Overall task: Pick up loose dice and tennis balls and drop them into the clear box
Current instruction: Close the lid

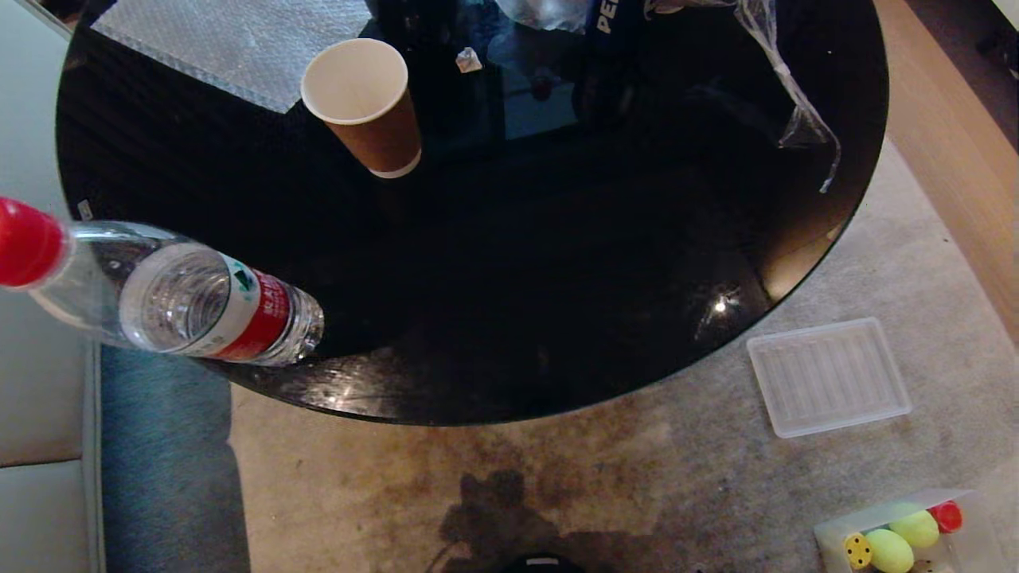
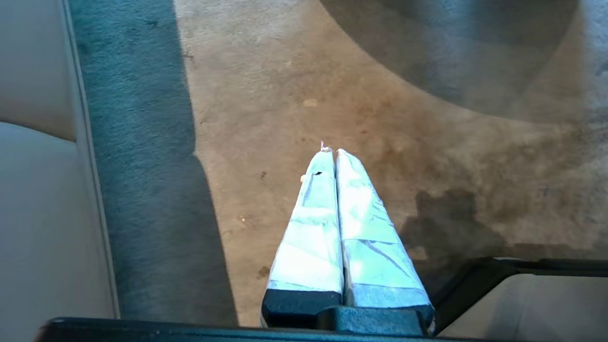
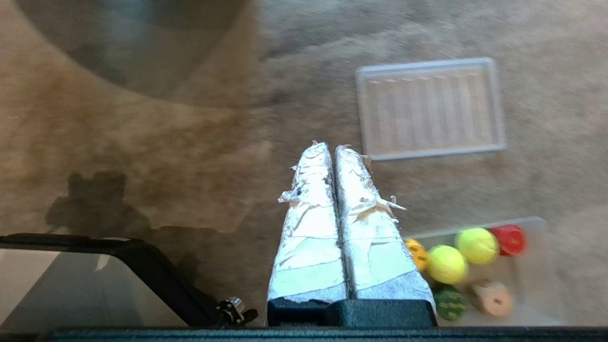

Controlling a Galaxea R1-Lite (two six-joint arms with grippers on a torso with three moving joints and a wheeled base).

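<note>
The clear box (image 3: 527,266) sits on the carpet (image 1: 557,477), near the robot's right side and just off the round black tabletop (image 1: 557,278). Inside it lie two tennis balls (image 3: 446,263), touching each other, with a yellow die (image 3: 417,254) beside one, a red die (image 3: 509,239) beside the other, and a dark green die (image 3: 449,304) and a beige die (image 3: 494,299) on the nearer side. In the head view only the box's corner shows, with the balls, the yellow die and the red die visible.

The ribbed lid (image 1: 828,376) lies flat on the carpet between the box and the tabletop's edge, apart from both.

The right tool (image 3: 331,148) hangs over the carpet beside the box, its taped fingers pressed together and empty. The left tool (image 2: 331,152) is likewise clenched on nothing, above bare carpet near a grey-blue strip and a pale sofa (image 2: 38,190).

On the tabletop stand a paper cup (image 1: 366,103) and, at the left edge, a water bottle (image 1: 183,298) with a red cap.
</note>
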